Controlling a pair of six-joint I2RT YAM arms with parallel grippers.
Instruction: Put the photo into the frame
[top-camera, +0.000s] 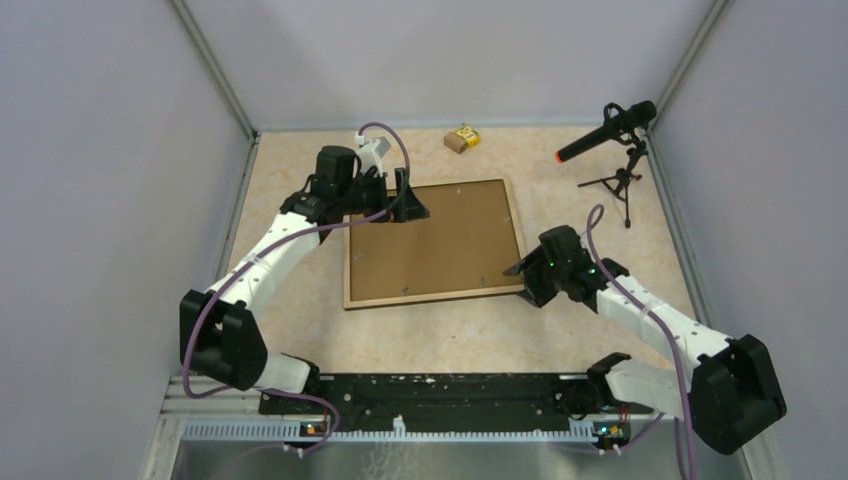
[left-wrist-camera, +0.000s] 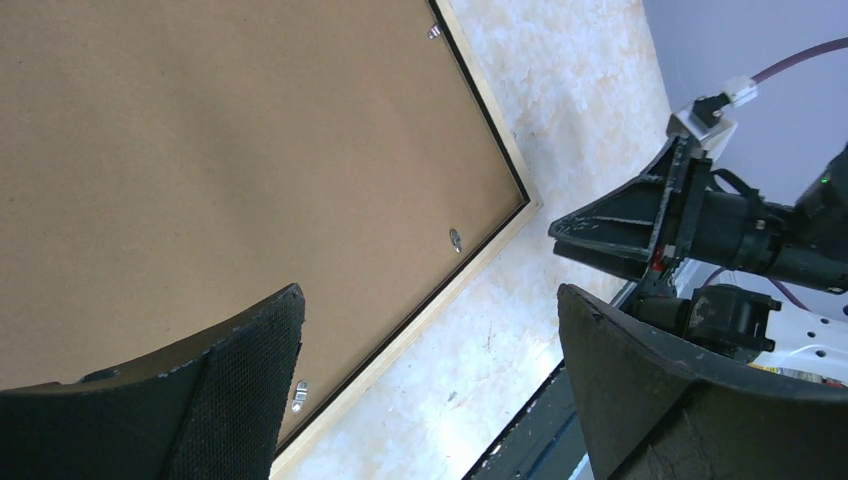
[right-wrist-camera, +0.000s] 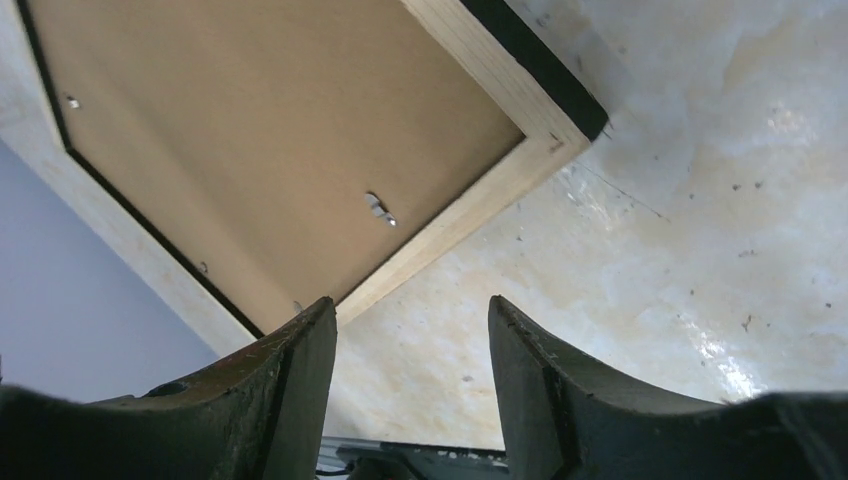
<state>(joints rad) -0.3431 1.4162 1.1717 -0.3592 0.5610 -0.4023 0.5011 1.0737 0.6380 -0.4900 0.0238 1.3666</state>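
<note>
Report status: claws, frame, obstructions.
Left claw open over far-left corner of frame. Right claw open, empty, at near-right corner. Frame flat, back up, backing board seated; photo not visible. Nothing lying on it.

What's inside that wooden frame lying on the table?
A plain brown backing board fills the frame, with small metal clips near its edges. Anything beneath the board, such as a photo, is covered and cannot be seen.
</note>
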